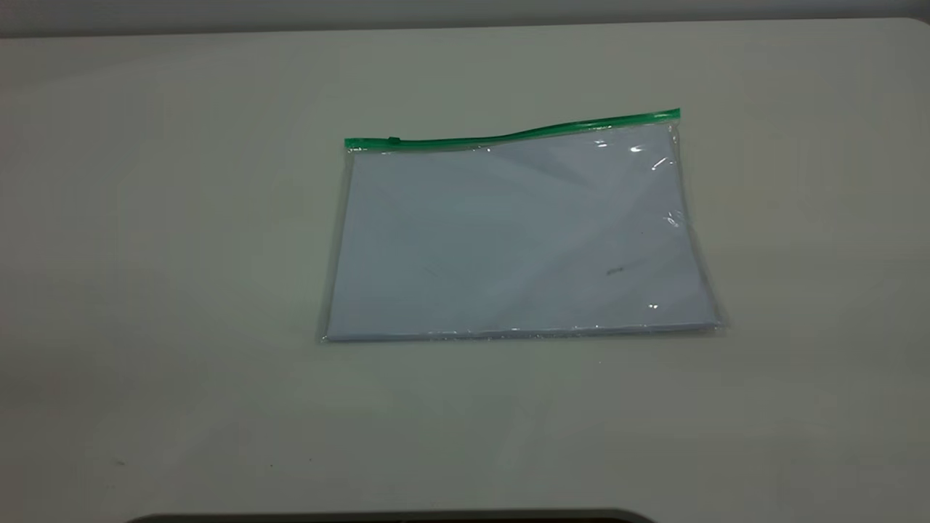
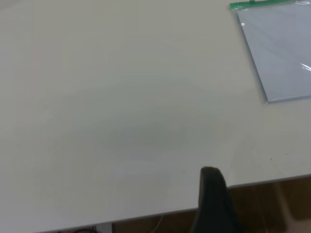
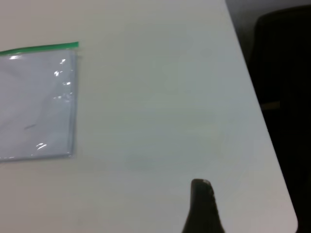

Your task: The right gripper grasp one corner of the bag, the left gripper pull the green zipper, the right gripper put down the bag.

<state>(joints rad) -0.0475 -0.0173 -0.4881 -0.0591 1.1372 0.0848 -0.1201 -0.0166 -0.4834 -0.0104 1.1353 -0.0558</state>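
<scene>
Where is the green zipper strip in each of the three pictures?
Exterior view: the green zipper runs along the far edge of the bag, mid-table.
Left wrist view: only one end of it shows, at the picture's upper right corner.
Right wrist view: its other end shows at the upper left.
Shared landmark: the white paper inside the clear bag.

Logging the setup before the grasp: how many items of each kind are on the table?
Flat clear plastic bag with white paper inside: 1
Thin bright green zipper along its far edge: 1
Tiny green slider tab: 1
Total: 3
</scene>
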